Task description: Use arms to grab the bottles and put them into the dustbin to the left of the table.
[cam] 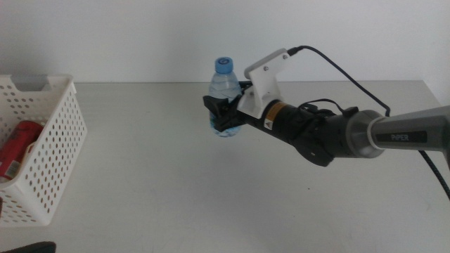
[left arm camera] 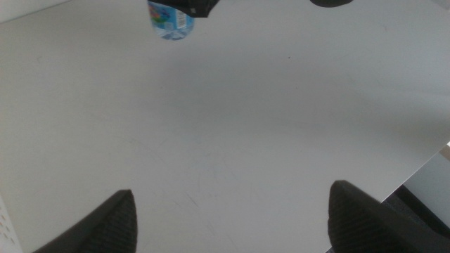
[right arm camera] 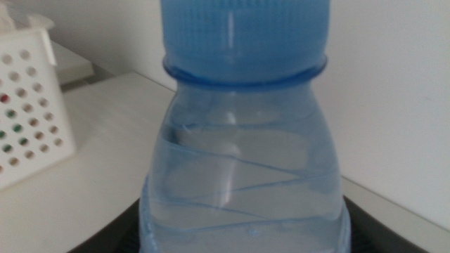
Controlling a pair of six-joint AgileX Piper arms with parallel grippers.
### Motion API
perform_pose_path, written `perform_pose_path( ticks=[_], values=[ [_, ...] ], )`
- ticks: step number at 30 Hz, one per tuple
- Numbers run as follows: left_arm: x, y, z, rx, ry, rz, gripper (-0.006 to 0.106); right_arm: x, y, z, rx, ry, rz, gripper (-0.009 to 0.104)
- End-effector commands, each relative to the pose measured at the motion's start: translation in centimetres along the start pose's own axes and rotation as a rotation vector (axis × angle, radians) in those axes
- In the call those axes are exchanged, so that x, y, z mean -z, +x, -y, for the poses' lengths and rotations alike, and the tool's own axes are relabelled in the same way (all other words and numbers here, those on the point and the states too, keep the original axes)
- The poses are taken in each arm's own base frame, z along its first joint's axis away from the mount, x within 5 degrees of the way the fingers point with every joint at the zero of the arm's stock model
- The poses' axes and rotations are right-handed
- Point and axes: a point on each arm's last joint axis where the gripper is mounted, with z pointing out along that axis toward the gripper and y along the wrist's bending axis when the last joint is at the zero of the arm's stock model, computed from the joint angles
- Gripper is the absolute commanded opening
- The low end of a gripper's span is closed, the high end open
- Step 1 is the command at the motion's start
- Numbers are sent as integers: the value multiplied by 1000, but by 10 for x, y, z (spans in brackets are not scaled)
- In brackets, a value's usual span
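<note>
Where the right arm reaches in from the right side of the middle view, its gripper (cam: 223, 116) is closed around the lower body of the water bottle (cam: 225, 95), with one dark jaw on each side. The bottle stands upright, clear with a blue cap (cam: 223, 65), over the far middle of the table (cam: 155, 190); its base hangs clear of the surface. The right wrist view shows the same bottle (right arm camera: 242, 161) filling the picture, its ribbed cap at the top and the dark jaws at its base.

The table is a plain light-grey top, smooth and matte, with faint scuffs visible in the left wrist view. Behind it runs a bare white wall (cam: 140, 35). On the left side of the table sits the white basket (cam: 42, 161) with perforated sides; a red can (cam: 17, 147) lies inside it. The basket is well apart from the bottle.

The left gripper (left arm camera: 232, 218) hangs over bare table with its jaws spread wide and nothing between them. In that view the bottom of the bottle (left arm camera: 172, 21) shows at the far edge, and the table's edge (left arm camera: 422, 169) shows at one side.
</note>
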Motion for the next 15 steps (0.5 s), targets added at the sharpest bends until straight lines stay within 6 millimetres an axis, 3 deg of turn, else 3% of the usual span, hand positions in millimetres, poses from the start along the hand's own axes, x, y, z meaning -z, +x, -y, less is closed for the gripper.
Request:
perform_pose_path(
  ticks=[1,8,15],
  values=[
    [3,-12,1,5,11,77,92,-7,-67,-24,-8,-76,229,-1],
    [3,-12,1,5,11,77,92,-42,-54,-74,-22,-183,220,-1],
    [3,-12,1,4,11,77,92,-60,-33,-101,-21,-238,202,-1]
  ],
)
